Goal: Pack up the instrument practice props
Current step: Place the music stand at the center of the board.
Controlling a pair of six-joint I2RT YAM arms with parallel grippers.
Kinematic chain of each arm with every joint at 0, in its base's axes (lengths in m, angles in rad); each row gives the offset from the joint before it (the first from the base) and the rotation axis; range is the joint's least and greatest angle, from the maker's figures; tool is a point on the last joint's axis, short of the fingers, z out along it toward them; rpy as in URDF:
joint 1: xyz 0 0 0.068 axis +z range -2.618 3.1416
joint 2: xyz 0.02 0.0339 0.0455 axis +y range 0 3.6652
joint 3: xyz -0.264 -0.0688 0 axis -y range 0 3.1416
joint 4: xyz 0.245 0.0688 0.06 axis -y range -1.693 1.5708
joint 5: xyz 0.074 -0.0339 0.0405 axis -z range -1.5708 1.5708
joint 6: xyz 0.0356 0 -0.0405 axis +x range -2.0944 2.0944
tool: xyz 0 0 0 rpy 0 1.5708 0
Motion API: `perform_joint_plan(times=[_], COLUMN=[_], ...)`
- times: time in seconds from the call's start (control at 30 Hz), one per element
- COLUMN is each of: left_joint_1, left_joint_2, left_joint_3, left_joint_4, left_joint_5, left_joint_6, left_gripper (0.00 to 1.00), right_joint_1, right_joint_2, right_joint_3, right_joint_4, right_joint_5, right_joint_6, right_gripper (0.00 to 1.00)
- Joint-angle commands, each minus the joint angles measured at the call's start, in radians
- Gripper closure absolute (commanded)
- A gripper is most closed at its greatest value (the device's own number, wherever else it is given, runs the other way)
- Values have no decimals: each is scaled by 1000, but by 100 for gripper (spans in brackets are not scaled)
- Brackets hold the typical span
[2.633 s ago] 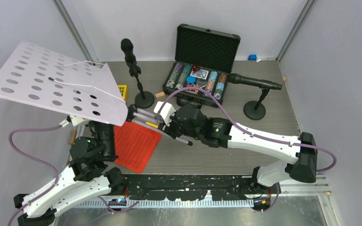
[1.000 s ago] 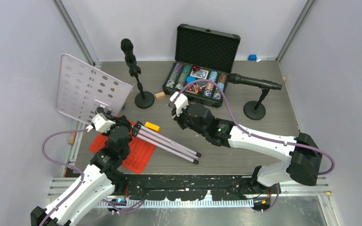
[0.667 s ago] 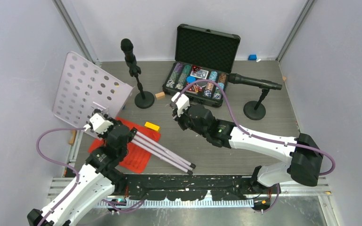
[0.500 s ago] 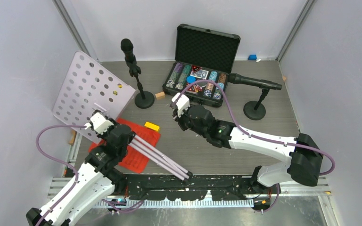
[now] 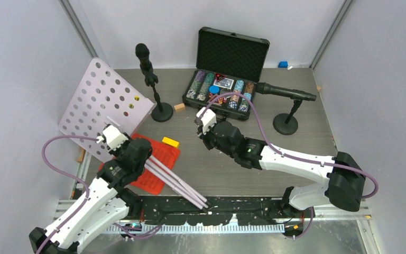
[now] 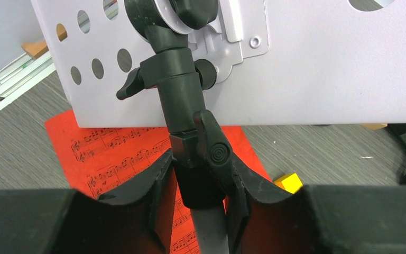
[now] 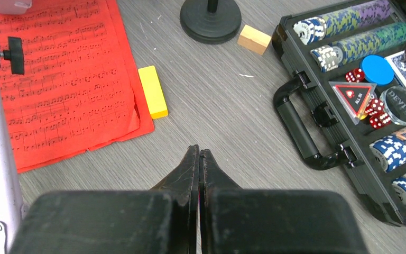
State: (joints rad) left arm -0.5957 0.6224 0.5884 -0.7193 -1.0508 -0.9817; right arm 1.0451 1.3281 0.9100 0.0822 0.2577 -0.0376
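A: White hole-punched music rack (image 5: 103, 103)! Its silver tripod legs (image 5: 177, 180) are folded together and point at the near edge. The plate is tilted up by the left wall, above the red sheet-music pages (image 5: 165, 154).
B: The left gripper (image 6: 198, 177) has it at the black clamp collar (image 6: 182, 95) on the pole, jaws pinching the stem just below the plate.
A: Smart spot, I'd say. It's stiff metal but looks top-heavy, and that broad plate will want to swing. Hold near the joint, not the thin legs.
B: The left arm reaches forward from its base. And the right gripper (image 7: 199, 159)?
A: Fingers pressed together, holding nothing, hovering over the grey tabletop (image 7: 232, 106) mid-table, arm stretched low.
B: Farther back there's an upright black microphone (image 5: 142, 53) and a level black microphone (image 5: 285, 92), each on a round-based pole. They flank the open black poker-chip case (image 5: 227, 55).
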Motion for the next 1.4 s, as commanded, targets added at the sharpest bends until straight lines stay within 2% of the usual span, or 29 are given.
perform_joint_plan(times=[0.0,0.3,0.6,0.87,1.1,1.27,1.37], left_joint_1=[11,11,12,40,50,64,78], left_joint_2=[1,98,128,191,293,337,359], left_joint_3=[69,102,41,-54,-24,-5,-7], left_joint_4=[7,-10,-62,46,124,165,229], left_joint_5=[-261,-308,-288,-228,-227,-222,-223], left_joint_6=[-28,58,-75,-70,-17,-2,60], left_gripper=[100,100,100,100,93,92,92], right_joint_1=[0,-1,-2,-1,-1,0,0], right_joint_2=[-49,-60,-94,-115,-140,-158,-167], right_joint_3=[-12,-44,-76,-97,-115,-123,-127], right_joint_4=[44,39,24,14,5,-4,-10], right_joint_5=[25,29,41,48,59,70,74], right_joint_6=[24,36,66,84,90,89,89], right_gripper=[100,100,100,100,100,100,100])
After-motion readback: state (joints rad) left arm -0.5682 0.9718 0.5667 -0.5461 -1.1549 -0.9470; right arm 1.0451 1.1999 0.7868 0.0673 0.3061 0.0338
